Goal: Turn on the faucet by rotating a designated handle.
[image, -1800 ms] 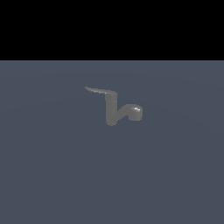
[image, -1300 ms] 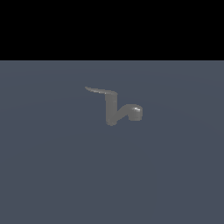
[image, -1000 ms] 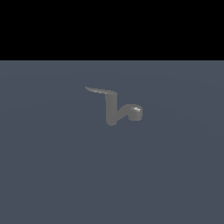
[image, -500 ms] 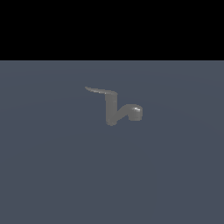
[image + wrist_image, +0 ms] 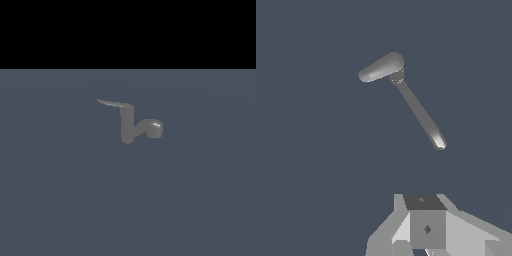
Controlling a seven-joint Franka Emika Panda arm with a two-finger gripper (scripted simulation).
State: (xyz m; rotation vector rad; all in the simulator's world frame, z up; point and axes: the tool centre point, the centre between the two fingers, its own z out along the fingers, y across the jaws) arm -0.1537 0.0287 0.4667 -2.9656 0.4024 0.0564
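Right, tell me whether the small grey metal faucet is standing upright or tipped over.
Upright. In the exterior view the small grey metal faucet has its post vertical on the floor, and the thin flat grey handle juts sideways from its top.

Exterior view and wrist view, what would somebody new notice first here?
The lone grey faucet stands out, upright near the middle of a bare blue-grey floor, with its thin handle jutting toward the exterior view's left. In the wrist view, the gripper sits apart from it, touching nothing.

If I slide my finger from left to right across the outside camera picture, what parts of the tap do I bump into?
The pointy handle → the upright post of the faucet → the spout's rounded knob. All around them is plain grey floor.
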